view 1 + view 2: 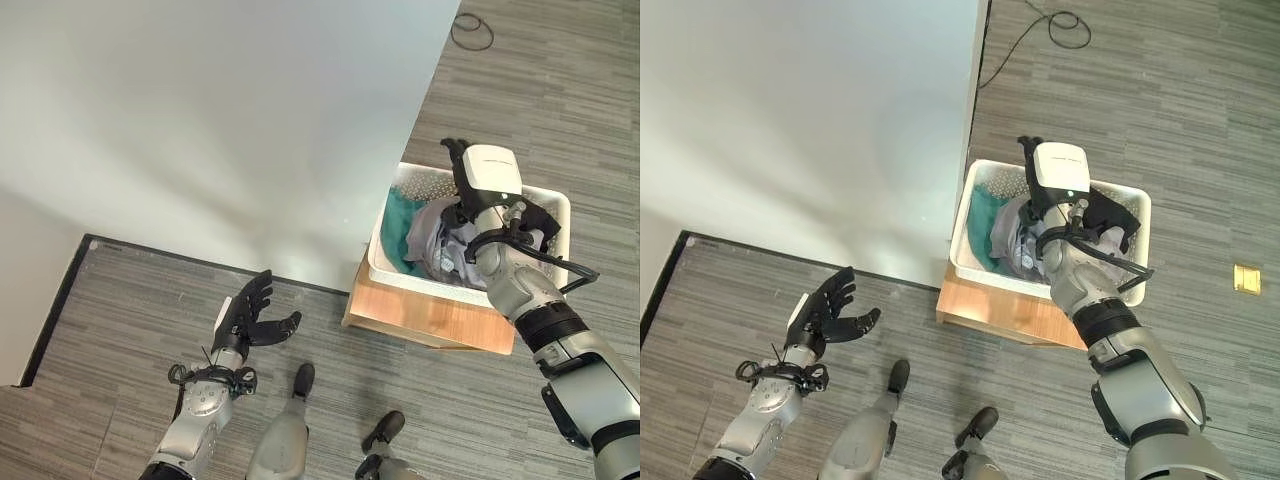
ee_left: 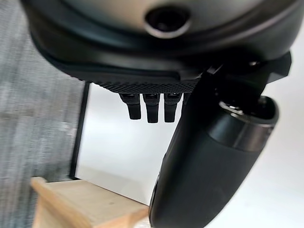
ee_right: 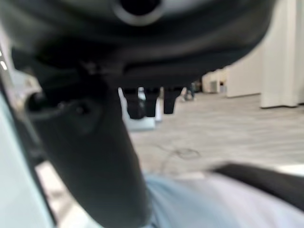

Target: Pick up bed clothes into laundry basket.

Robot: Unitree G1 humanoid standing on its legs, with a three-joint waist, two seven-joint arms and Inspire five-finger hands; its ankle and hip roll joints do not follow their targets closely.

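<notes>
Already clothes [image 1: 440,238] piled in white laundry basket [image 1: 556,210] on wooden stand [image 1: 420,312]; no clothes seen elsewhere, job seemingly near done. Right hand [image 1: 466,180] over pile, fingers straight, nothing pinched. Left hand [image 1: 252,312] spread, empty, beside wall. Right wrist view adds room beyond; left wrist view, stand corner.

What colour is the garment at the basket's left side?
Teal green, inside the white laundry basket; clearest in the right eye view.
</notes>
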